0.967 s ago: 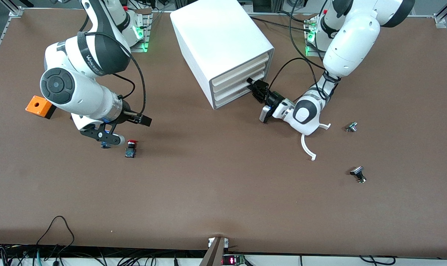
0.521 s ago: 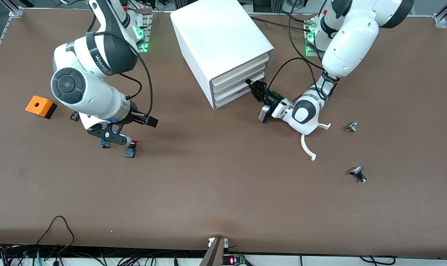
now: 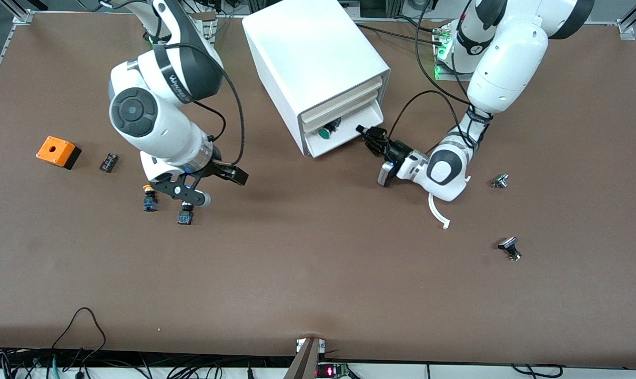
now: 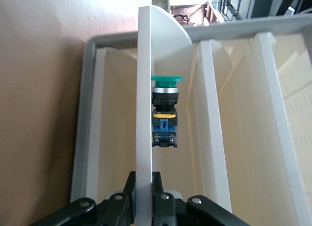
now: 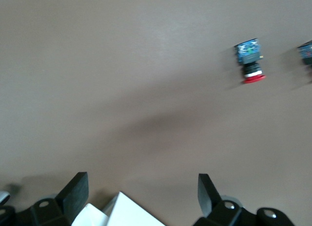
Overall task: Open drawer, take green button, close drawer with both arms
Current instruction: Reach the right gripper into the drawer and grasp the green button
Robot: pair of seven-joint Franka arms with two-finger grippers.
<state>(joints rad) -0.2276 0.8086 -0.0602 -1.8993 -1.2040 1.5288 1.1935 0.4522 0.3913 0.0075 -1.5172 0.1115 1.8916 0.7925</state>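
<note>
The white cabinet point(image 3: 318, 63) stands at the middle of the table near the arms' bases. Its second-lowest drawer point(image 3: 349, 138) is pulled partly out. The green-capped button point(image 3: 325, 132) lies inside the drawer and also shows in the left wrist view point(image 4: 165, 119). My left gripper point(image 3: 369, 135) is shut on the drawer's front lip point(image 4: 144, 114), with a finger on each side of it point(image 4: 144, 184). My right gripper point(image 3: 228, 178) is open and empty point(image 5: 141, 187), over the table between the cabinet and the loose buttons.
A red-capped button point(image 5: 249, 65) and an orange-capped one point(image 3: 149, 199) lie under the right arm. An orange box point(image 3: 58, 151) and a small black part point(image 3: 108, 161) lie toward the right arm's end. Two metal knobs point(image 3: 500, 180) point(image 3: 510, 248) and a white curved piece point(image 3: 437, 210) lie toward the left arm's end.
The left gripper has pulled the second-lowest drawer out, uncovering the green button. The right arm has moved toward the cabinet, uncovering the orange-capped button and the black part.
</note>
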